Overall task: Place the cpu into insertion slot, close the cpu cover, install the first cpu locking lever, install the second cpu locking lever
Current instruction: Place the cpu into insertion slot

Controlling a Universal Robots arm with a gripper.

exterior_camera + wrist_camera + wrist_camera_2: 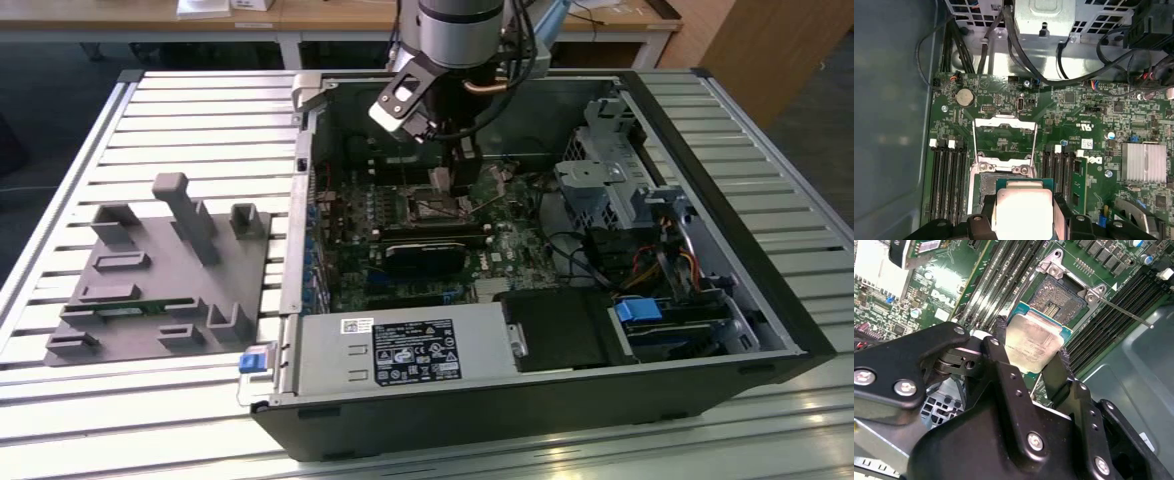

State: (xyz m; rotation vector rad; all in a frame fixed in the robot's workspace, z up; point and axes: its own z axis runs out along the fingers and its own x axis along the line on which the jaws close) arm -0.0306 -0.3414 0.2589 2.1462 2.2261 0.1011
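end effector [1030, 349]: clamped on two opposite edges of the cpu [1035, 340] | cpu: hangs partly over the insertion slot [1060, 296], not seated; cpu cover [1004, 121] flipped open | risk: offset or tilted lowering may jam a corner and damage the slot; a slipping grip would skew the chip

Robotics workshop: an opened desktop computer case [534, 410] on a slatted aluminium workbench [187, 120], wooden desks [347, 15] beyond.
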